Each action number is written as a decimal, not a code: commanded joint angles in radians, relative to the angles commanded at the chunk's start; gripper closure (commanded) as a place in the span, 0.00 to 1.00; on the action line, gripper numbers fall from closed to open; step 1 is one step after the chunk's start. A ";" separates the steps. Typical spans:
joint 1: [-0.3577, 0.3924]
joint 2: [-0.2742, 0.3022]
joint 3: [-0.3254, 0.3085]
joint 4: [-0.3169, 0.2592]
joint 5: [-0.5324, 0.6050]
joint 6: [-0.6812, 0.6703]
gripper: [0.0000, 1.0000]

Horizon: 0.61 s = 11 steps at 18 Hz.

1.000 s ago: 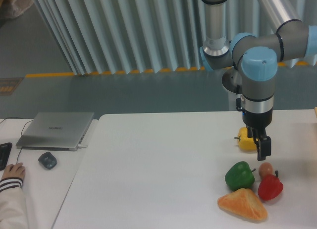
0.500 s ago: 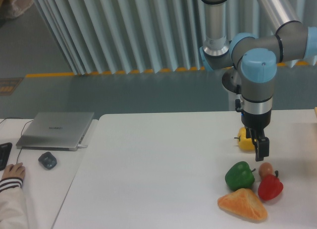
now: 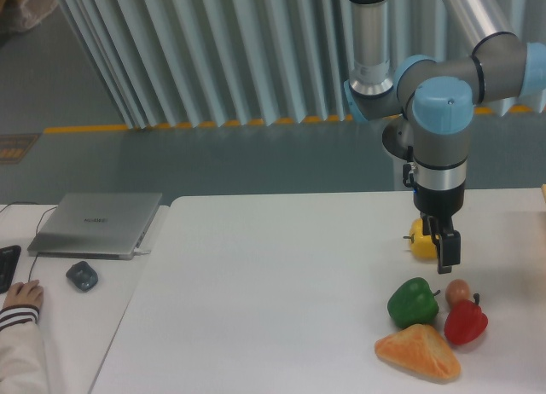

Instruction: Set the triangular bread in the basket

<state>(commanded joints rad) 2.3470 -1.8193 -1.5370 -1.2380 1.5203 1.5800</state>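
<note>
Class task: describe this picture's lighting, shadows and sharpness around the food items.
Fixed camera: soft, even light, no glare on the white table; faint shadows under the triangular bread and green pepper; the hand and foods look slightly soft but not motion-blurred.

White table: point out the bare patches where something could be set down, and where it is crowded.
The white table is bare across its left and middle, from its left edge to the green bell pepper. The front right is crowded: green pepper, red bell pepper, small brown ball, triangular orange bread, with the yellow bell pepper and black gripper behind.
</note>
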 joint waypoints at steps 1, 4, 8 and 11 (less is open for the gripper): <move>0.011 -0.002 -0.005 0.002 -0.021 0.003 0.00; 0.066 0.006 -0.058 0.044 -0.219 -0.003 0.00; 0.060 0.017 -0.074 0.060 -0.226 -0.020 0.00; 0.058 0.017 -0.074 0.067 -0.216 -0.051 0.00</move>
<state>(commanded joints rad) 2.4053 -1.8024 -1.6107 -1.1705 1.3039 1.5294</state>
